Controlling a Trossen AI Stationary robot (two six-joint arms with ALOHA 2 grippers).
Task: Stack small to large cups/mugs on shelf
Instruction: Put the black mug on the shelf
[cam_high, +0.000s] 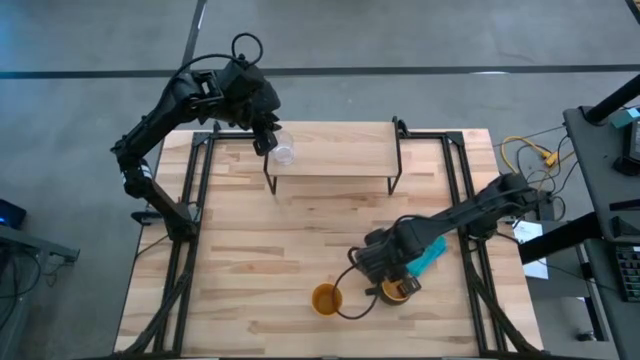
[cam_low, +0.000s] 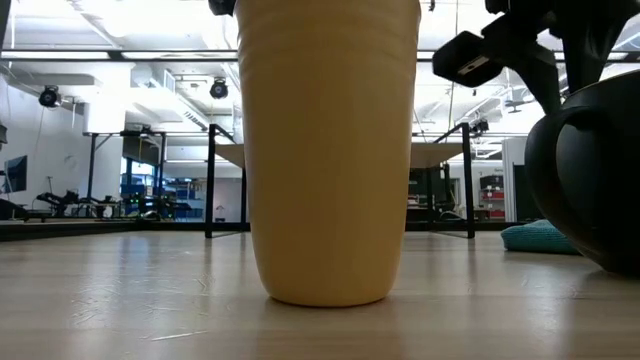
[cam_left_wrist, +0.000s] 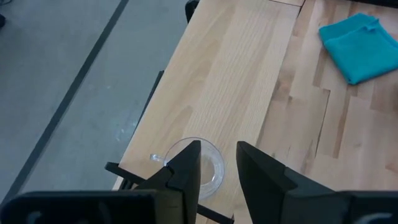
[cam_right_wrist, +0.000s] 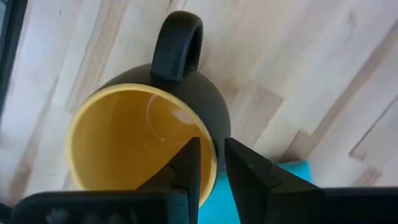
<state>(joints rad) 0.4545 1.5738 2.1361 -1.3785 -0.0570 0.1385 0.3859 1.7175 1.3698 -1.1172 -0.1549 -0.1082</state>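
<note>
Dark fingers of the right gripper stand narrow astride the rim of the mug, one inside the yellow bowl, one outside; whether they pinch the wall I cannot tell. A thin one-sided hold could let the mug tip or swing, its handle at twelve o'clock in the wrist view. The left gripper is narrowly parted, one finger over the clear cup at the shelf's nine o'clock end; a nudge could push it off. Only the low view shows the yellow cup upright; only overhead shows it at six o'clock, beside the mug.
</note>
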